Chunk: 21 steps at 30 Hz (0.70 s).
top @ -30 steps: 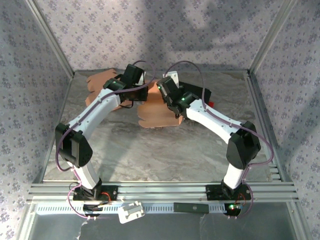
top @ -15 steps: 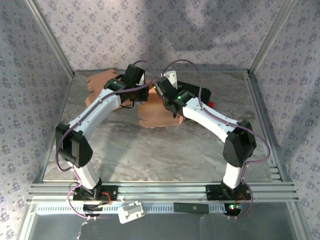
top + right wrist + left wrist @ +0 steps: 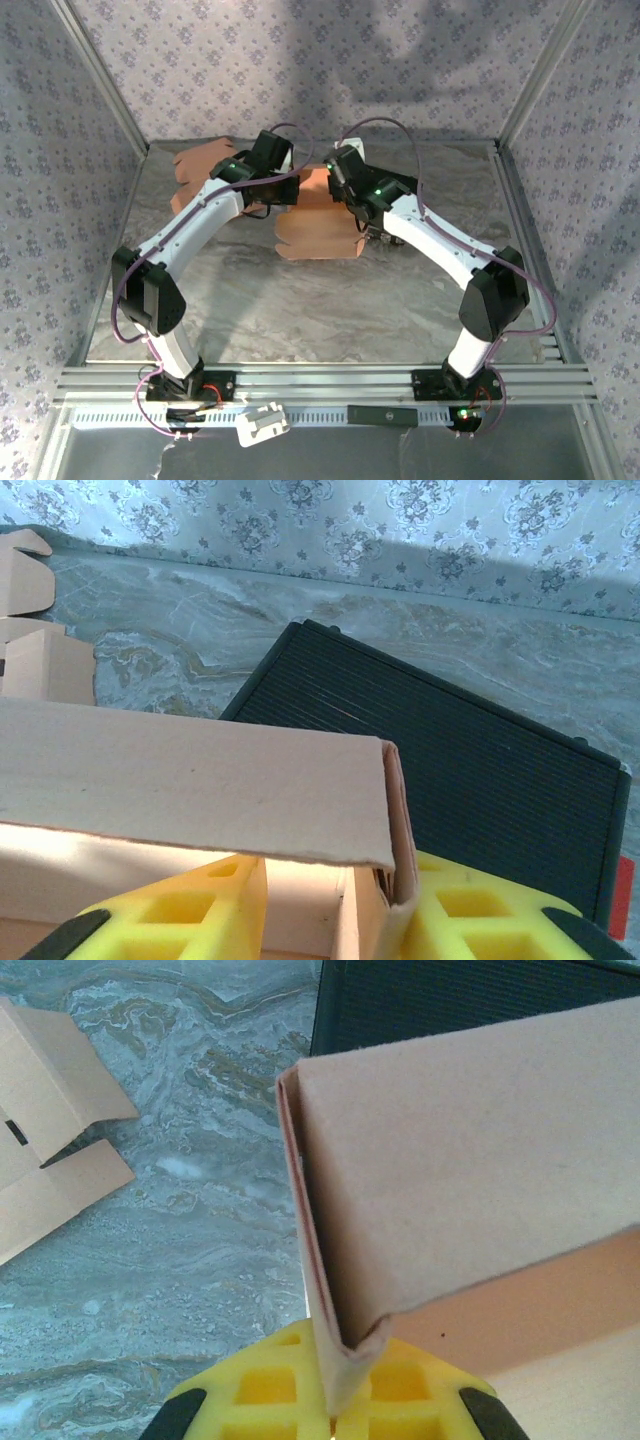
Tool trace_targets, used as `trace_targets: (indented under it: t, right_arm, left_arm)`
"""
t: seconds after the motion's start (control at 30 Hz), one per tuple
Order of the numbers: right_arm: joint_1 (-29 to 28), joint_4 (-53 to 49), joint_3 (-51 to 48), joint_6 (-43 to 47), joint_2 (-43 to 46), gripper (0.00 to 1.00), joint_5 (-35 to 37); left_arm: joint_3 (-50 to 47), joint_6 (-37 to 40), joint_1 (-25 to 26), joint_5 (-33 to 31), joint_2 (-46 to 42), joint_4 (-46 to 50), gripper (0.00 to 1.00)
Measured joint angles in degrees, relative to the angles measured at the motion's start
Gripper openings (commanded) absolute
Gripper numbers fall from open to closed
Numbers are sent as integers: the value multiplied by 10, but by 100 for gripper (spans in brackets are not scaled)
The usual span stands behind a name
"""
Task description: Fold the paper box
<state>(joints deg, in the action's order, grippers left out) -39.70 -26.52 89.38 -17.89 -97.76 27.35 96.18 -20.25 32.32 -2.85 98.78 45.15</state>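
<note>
The brown paper box (image 3: 318, 232) stands partly folded in the middle of the table, between both arms. In the left wrist view my left gripper (image 3: 340, 1400) is shut on a folded corner of the box wall (image 3: 450, 1180), pinched between its yellow fingers. From above, that left gripper (image 3: 291, 190) is at the box's back left. My right gripper (image 3: 330, 920) has its yellow fingers apart; the box's side wall (image 3: 200, 780) stands between them, close to the right finger (image 3: 480, 920). In the top view the right gripper (image 3: 342, 188) is at the box's back right.
A second flat cardboard blank (image 3: 198, 165) lies at the back left, also seen as the blank (image 3: 50, 1140) in the left wrist view. A black ribbed board (image 3: 440, 770) lies just behind the box, with something red (image 3: 625, 900) at its far side. Metal rails edge the table.
The right gripper has opened from shut, and it has turned a little in place. The left gripper keeps its hold and place.
</note>
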Motion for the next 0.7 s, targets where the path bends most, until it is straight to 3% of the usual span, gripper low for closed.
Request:
trace_targets:
  t: [0.17, 0.27, 0.7]
  right_arm:
    - [-1, -2, 0, -12, 0, 38, 4]
    - [-1, -5, 0, -24, 0, 33, 13]
    - [-7, -27, 0, -78, -7, 3, 60]
  left_arm:
    - [5, 0, 0, 0, 0, 2, 0]
    - [7, 0, 0, 0, 0, 2, 0]
    - [7, -5, 1, 2, 7, -1, 0]
